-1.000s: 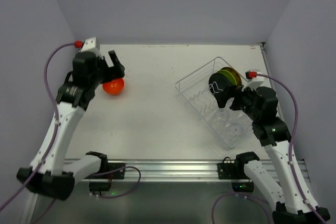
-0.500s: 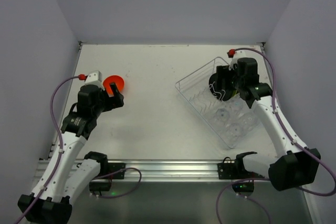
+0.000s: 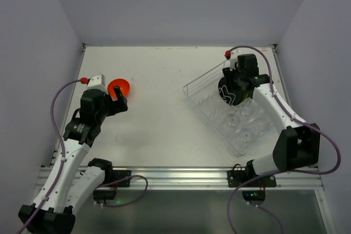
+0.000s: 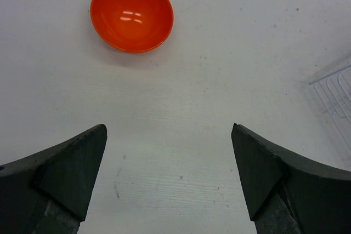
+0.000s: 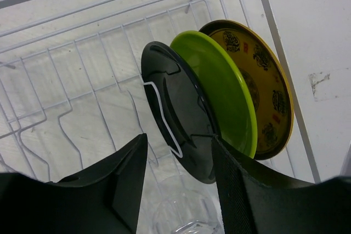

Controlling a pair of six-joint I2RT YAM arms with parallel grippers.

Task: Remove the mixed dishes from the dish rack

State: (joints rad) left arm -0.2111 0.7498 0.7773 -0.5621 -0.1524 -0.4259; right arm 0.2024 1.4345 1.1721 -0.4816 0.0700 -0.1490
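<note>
The small orange bowl stands mouth up on the table at the left, free of any grip. My left gripper hangs open just on the near side of it, holding nothing. At the right, the clear dish rack holds three plates on edge in its wire holder: black, lime-green and olive-yellow patterned. My right gripper straddles the black plate's lower edge, its jaws half narrowed. A gap still shows at the left finger. Clear cups lie lower in the rack.
The rack sits slanted near the table's right edge, and one corner of it shows in the left wrist view. Purple walls close in the table on three sides. A cable loops over the right arm.
My left gripper has drawn back toward me. The right arm swung to the rack's far end, and its jaws have narrowed around the black plate.
</note>
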